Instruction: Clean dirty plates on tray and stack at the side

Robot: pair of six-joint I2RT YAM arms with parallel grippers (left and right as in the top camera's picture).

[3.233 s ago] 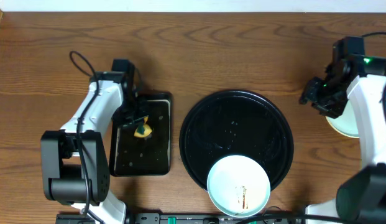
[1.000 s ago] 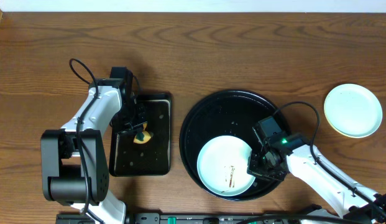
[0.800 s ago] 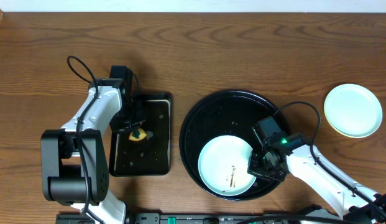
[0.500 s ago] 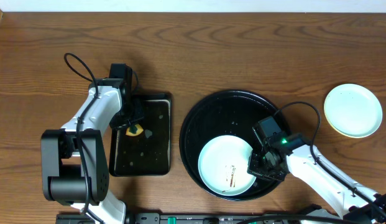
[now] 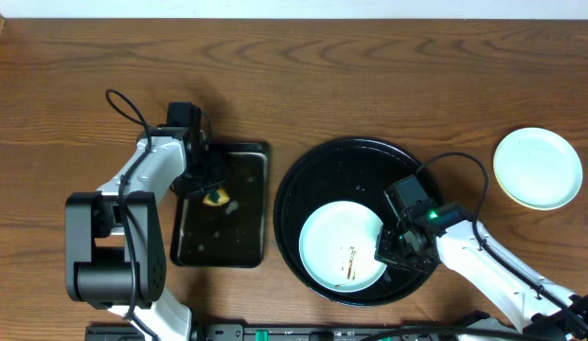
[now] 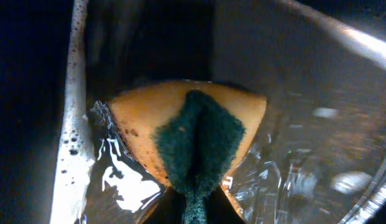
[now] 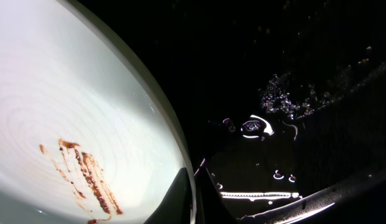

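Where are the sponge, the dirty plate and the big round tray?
sponge [image 6: 199, 134]: left wrist view, on its green scrubby middle.
dirty plate [image 5: 336, 237]: overhead view, on its pale centre, above the brown smears.
big round tray [image 5: 355, 180]: overhead view, on its bare black floor.

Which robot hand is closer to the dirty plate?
Right. The right hand pinches the edge of the dirty plate on the round tray. The left hand is off at the small tray, squeezing a sponge.

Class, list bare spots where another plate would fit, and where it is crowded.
Free: tabletop between round tray and right-hand plate, and along its far edge; the round tray's far half. Crowded: its near half, holding dirty plate and right tool.
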